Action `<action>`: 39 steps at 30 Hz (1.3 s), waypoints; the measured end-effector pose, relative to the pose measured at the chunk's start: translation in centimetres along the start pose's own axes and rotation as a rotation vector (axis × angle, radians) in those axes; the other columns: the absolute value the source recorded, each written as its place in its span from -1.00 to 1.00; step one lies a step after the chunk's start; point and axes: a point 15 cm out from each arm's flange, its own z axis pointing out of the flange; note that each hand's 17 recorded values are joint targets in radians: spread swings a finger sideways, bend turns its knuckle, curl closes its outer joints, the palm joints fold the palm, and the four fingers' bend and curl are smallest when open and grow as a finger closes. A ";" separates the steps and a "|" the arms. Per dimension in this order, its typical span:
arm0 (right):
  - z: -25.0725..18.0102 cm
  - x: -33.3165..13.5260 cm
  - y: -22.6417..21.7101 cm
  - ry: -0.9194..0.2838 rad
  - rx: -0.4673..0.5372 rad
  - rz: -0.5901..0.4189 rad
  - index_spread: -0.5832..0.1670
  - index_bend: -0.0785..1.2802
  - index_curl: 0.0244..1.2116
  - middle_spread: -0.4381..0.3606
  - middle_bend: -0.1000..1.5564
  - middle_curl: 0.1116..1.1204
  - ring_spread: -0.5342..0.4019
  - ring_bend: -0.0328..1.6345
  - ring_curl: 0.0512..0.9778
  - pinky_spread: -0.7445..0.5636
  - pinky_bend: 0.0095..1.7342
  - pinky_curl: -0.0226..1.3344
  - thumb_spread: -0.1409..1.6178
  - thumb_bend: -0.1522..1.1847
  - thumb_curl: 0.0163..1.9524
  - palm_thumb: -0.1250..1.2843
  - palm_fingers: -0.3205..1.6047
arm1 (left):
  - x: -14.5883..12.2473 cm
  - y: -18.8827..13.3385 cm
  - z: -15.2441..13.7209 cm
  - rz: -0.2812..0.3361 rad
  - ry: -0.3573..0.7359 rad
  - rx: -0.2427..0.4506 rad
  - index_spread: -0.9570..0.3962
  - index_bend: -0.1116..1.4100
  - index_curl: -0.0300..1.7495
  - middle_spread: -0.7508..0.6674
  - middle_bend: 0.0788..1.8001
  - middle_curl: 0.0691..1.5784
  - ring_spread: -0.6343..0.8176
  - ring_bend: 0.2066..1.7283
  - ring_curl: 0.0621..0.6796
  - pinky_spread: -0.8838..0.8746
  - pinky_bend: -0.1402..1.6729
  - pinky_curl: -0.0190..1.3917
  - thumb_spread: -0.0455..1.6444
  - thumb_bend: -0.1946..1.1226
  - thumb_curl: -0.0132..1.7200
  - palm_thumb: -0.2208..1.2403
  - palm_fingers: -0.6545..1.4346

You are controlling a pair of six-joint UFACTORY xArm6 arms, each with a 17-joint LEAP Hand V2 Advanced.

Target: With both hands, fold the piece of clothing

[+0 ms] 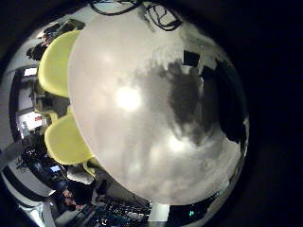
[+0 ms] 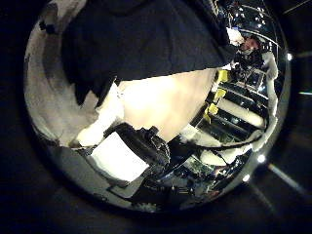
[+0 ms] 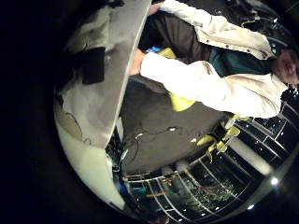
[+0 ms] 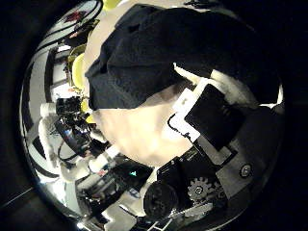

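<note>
Black garment [image 4: 164,58] seemingly in hand [image 4: 207,120]

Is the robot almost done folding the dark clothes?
Hard to say. The dark garment hangs bunched above the pale table, so maybe one fold is done, but it isn't neat. Both hands hold it up with their fingers. Flattening and the final folds look left.

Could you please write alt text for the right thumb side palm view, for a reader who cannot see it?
A dark piece of clothing is held up over a pale table, filling much of the view. Black and white parts of the right hand reach in from the edge beside the cloth, holding it by the fingers.
</note>
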 end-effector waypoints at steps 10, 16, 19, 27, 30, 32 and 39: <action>-7.6 -12.3 -2.1 -0.012 0.165 -0.193 -0.26 0.62 0.42 -0.26 0.70 0.37 -0.34 0.73 0.40 -0.15 0.39 0.54 0.46 -0.77 -0.35 0.64 0.39 | -0.7 -0.2 -1.1 -0.005 0.005 0.022 0.31 -0.62 -0.49 0.11 -0.87 -0.53 -0.20 -0.25 -0.24 -0.10 -0.31 -0.16 0.41 -0.73 -0.53 0.09 -0.11; -9.7 -25.0 -3.2 0.022 0.225 -0.413 -0.27 0.62 0.44 -0.28 0.71 0.39 -0.35 0.73 0.45 -0.15 0.36 0.62 0.47 -0.78 -0.33 0.64 0.38 | -3.6 2.3 -3.8 -0.017 0.039 0.029 0.29 -0.61 -0.49 0.09 -0.87 -0.54 -0.24 -0.25 -0.24 -0.14 -0.30 -0.16 0.41 -0.73 -0.53 0.09 -0.08; -9.3 -31.9 -3.9 0.040 0.254 -0.520 -0.27 0.63 0.44 -0.28 0.70 0.39 -0.35 0.72 0.46 -0.15 0.36 0.65 0.47 -0.79 -0.33 0.64 0.39 | -4.2 4.1 -5.1 -0.021 0.057 0.026 0.26 -0.59 -0.48 0.05 -0.86 -0.53 -0.28 -0.25 -0.25 -0.17 -0.31 -0.17 0.41 -0.73 -0.54 0.09 -0.04; -3.5 -47.9 -6.7 0.066 0.340 -0.738 -0.27 0.62 0.44 -0.28 0.68 0.39 -0.34 0.70 0.49 -0.15 0.32 0.70 0.45 -0.79 -0.30 0.64 0.43 | -7.9 10.4 -9.2 -0.067 0.121 0.080 0.15 -0.50 -0.42 -0.07 -0.82 -0.49 -0.39 -0.25 -0.25 -0.24 -0.36 -0.18 0.41 -0.73 -0.54 0.10 0.06; -0.7 -50.1 -7.9 0.065 0.342 -0.751 -0.26 0.60 0.44 -0.28 0.67 0.38 -0.34 0.69 0.49 -0.16 0.31 0.71 0.45 -0.80 -0.31 0.59 0.44 | -9.4 12.2 -9.9 -0.096 0.116 0.099 0.12 -0.48 -0.39 -0.11 -0.81 -0.48 -0.42 -0.26 -0.24 -0.26 -0.37 -0.18 0.42 -0.72 -0.53 0.15 0.07; 1.0 -50.9 -8.7 0.062 0.343 -0.743 -0.28 0.43 0.38 -0.27 0.61 0.32 -0.33 0.67 0.43 -0.20 0.26 0.63 0.45 -0.84 -0.33 0.47 0.42 | -10.4 13.5 -10.1 -0.118 0.110 0.105 0.10 -0.47 -0.37 -0.13 -0.80 -0.46 -0.44 -0.26 -0.23 -0.28 -0.36 -0.18 0.42 -0.71 -0.52 0.18 0.08; 2.2 -48.0 -10.1 0.062 0.316 -0.700 -0.51 -0.41 0.07 -0.42 0.05 0.00 -0.34 0.52 0.24 -0.26 0.16 0.44 0.44 -0.82 -0.39 0.24 -0.54 | -12.3 15.7 -10.7 -0.151 0.101 0.120 0.07 -0.47 -0.33 -0.16 -0.80 -0.43 -0.46 -0.25 -0.20 -0.32 -0.35 -0.16 0.44 -0.72 -0.49 0.24 0.08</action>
